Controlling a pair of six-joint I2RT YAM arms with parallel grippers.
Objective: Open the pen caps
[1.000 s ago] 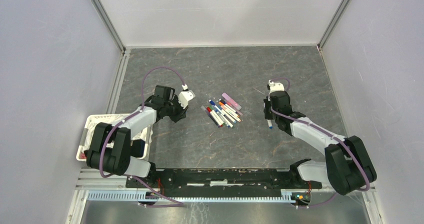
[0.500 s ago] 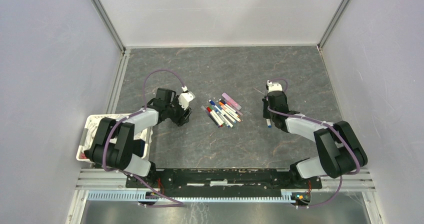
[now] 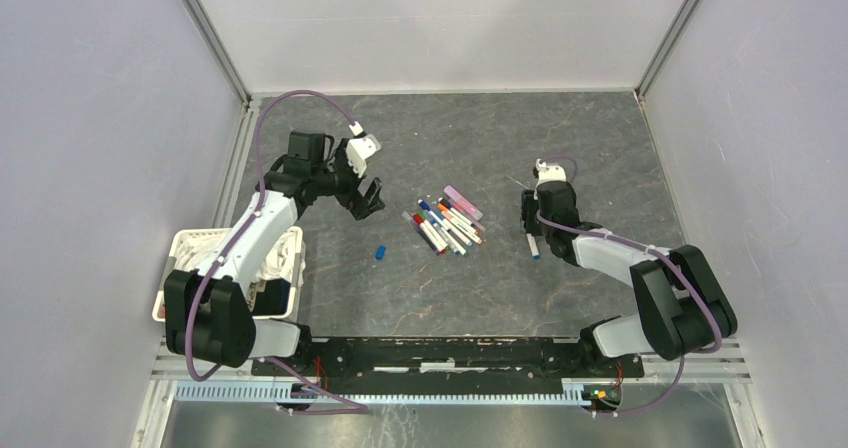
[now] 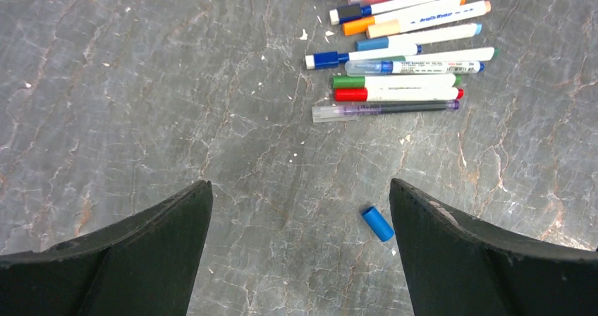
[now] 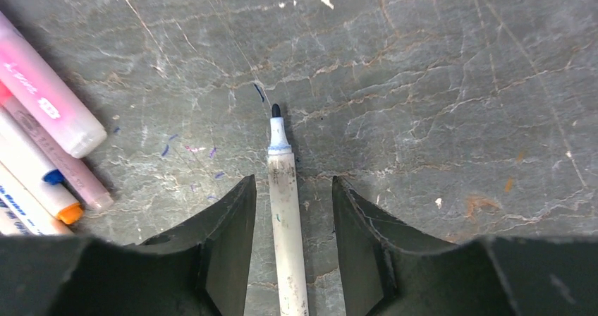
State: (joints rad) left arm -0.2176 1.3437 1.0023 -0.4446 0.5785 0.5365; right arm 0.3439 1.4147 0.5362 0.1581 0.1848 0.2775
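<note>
One stubby blue cap (image 4: 378, 223) (plastic) on veined stone (image 4: 141, 83)

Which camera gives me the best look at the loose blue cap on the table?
Left wrist. The blue cap lies alone there, close and unobstructed. Top external shows it only as a tiny blue speck left of the pens. Right wrist does not show it.

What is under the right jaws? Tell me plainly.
An uncapped white pen lies flat on the table between the parted jaws, touching neither, its dark tip bare. Its rear end runs out of view under the wrist.
</note>
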